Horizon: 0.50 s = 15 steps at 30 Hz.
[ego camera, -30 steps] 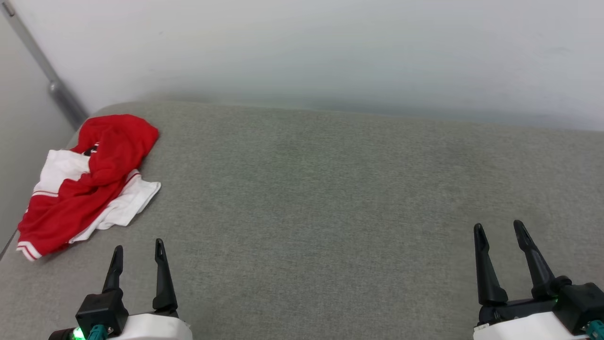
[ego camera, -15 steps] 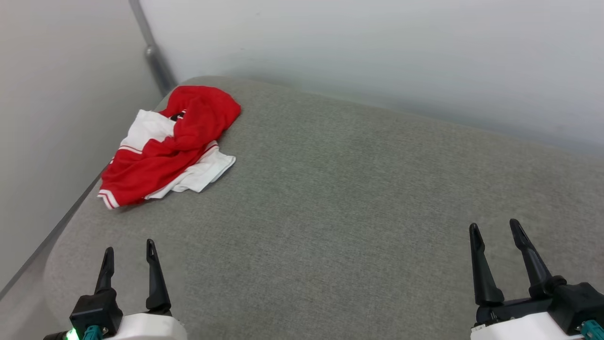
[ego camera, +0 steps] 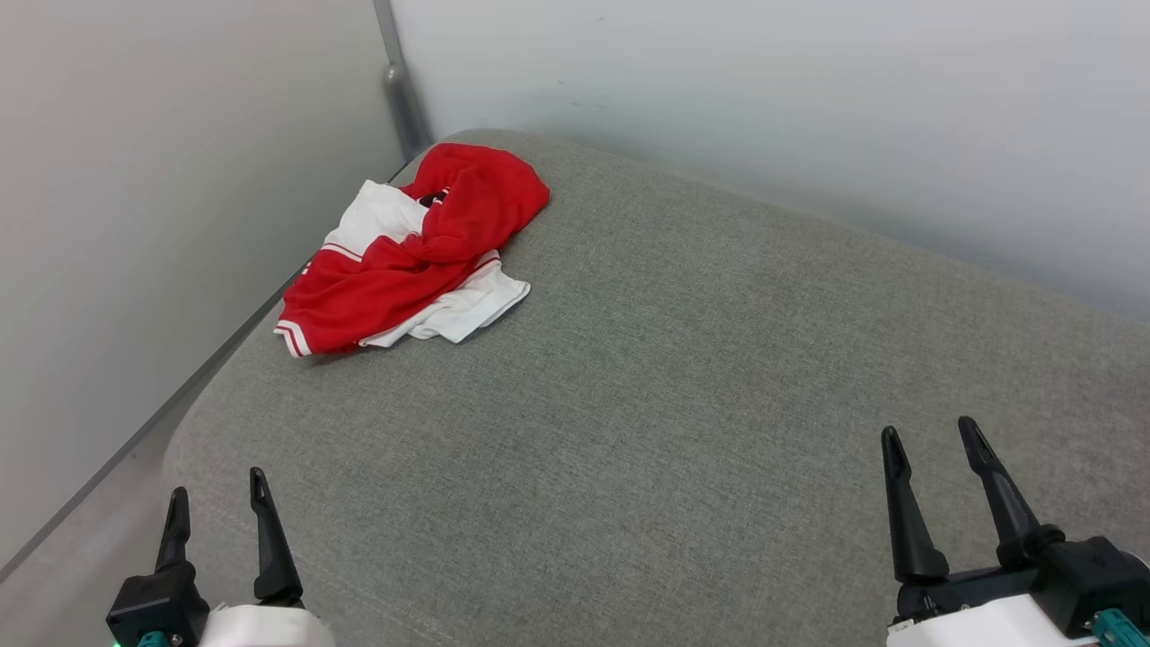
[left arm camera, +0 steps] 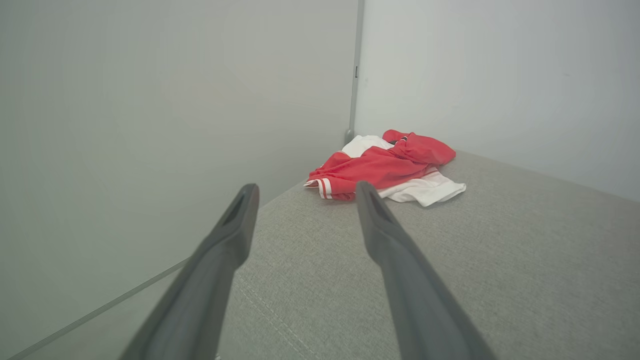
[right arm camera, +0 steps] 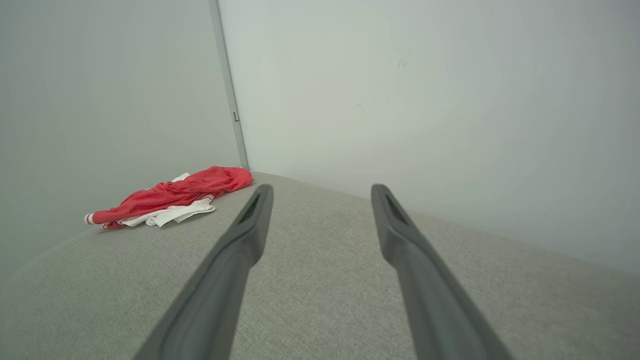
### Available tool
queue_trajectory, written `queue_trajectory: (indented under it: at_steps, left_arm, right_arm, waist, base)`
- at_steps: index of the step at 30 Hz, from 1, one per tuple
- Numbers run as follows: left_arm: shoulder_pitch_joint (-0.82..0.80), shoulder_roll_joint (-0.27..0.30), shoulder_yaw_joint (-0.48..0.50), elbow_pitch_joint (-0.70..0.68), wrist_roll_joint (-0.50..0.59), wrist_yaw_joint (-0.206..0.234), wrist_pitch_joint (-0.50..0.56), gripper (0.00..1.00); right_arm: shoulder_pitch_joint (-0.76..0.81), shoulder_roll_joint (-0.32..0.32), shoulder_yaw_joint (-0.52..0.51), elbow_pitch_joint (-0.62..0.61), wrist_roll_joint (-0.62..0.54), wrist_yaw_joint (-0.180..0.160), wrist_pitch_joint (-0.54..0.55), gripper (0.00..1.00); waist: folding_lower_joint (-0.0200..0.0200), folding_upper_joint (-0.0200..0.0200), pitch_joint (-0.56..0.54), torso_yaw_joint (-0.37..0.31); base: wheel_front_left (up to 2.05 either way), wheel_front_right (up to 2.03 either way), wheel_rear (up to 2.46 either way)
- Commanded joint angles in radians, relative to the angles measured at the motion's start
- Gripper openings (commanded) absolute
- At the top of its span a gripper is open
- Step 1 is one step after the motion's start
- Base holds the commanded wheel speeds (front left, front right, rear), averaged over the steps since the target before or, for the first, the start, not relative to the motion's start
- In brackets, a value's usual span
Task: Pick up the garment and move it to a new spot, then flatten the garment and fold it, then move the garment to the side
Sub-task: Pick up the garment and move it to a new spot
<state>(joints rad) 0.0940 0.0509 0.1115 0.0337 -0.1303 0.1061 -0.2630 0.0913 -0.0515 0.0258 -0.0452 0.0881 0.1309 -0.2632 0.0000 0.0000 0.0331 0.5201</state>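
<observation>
Garment (ego camera: 409,265) handling has not begun, as far as I can judge: it is neither lifted, spread nor folded, so every step is left to do: the pick-up, the move to a new spot, the flattening, the fold and the shift to the side.

Nearest, the left claw (ego camera: 218,483) hangs over the near left corner of the worktop (ego camera: 674,404), its two dark fingers spread wide with nothing between them. At the near right, the right claw (ego camera: 928,426) is just as wide and just as empty, fingers pointing away over bare grey fabric. Both are well apart from the garment, the left one being the closer.

Beyond them the padded grey worktop runs on bare, with a stitched seam by its rounded near left corner.

At the far left the garment lies in a crumpled heap, close to the left edge. Its red body is bunched over itself, one white sleeve pokes out on the near right side, more white shows at the far left, and striped trim marks the near left tip. A dark scrap of print peeks from the folds.

Farthest, two pale walls meet at a grey post (ego camera: 400,85) just behind the heap.

Nothing here serves as a container; the garment rests straight on the worktop.
</observation>
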Motion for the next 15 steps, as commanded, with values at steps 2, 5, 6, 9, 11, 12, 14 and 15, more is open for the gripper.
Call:
queue_trajectory:
  at_steps: [2, 5, 6, 9, 11, 12, 14, 15]
  left_arm:
    - [0.001, -0.001, 0.009, -0.002, 0.001, 0.002, -0.003, 1.0]
    - [-0.026, -0.001, 0.017, 0.01, 0.007, -0.025, -0.003, 1.0]
    - [-0.026, -0.001, 0.017, 0.01, 0.007, -0.025, -0.003, 1.0]
    - [-0.081, 0.019, 0.049, 0.024, 0.016, -0.067, -0.003, 1.0]
    - [-0.136, 0.032, 0.075, 0.037, 0.007, -0.094, -0.003, 1.0]
    - [-0.168, 0.041, 0.09, 0.046, -0.001, -0.109, -0.003, 1.0]
    - [-0.239, 0.079, 0.117, 0.075, -0.007, -0.144, -0.003, 1.0]
    - [-0.283, 0.093, 0.131, 0.089, -0.019, -0.158, -0.003, 1.0]
  right_arm:
    - [-0.008, 0.002, 0.005, -0.002, -0.002, 0.0, -0.002, 1.0]
    - [-0.001, 0.002, 0.001, -0.006, -0.003, 0.0, -0.002, 1.0]
    - [-0.001, 0.002, 0.001, -0.006, -0.003, 0.0, -0.002, 1.0]
    - [-0.003, 0.002, -0.003, -0.012, -0.016, 0.0, -0.002, 1.0]
    - [-0.018, 0.002, -0.008, -0.018, -0.032, 0.0, -0.002, 1.0]
    - [-0.026, 0.002, -0.008, -0.02, -0.039, 0.0, -0.002, 1.0]
    - [-0.043, 0.002, -0.011, -0.026, -0.057, 0.0, -0.002, 1.0]
    - [-0.053, 0.002, -0.014, -0.029, -0.065, 0.0, -0.002, 1.0]
  waist:
    - [0.0, 0.0, 0.001, 0.0]
    - [0.0, 0.0, 0.007, -0.002]
    - [0.0, 0.0, 0.007, -0.002]
    - [0.0, 0.0, 0.028, -0.013]
    - [0.0, 0.0, 0.051, -0.024]
    - [0.0, 0.0, 0.067, -0.032]
    - [0.0, 0.0, 0.097, -0.048]
    - [0.0, 0.0, 0.115, -0.056]
  base:
    - [0.0, 0.0, 0.0]
    - [0.0, 0.0, 0.0]
    - [0.0, 0.0, 0.0]
    - [0.0, 0.0, 0.0]
    - [0.0, 0.0, 0.0]
    - [0.0, 0.0, 0.0]
    - [0.0, 0.0, 0.0]
    - [0.0, 0.0, 0.0]
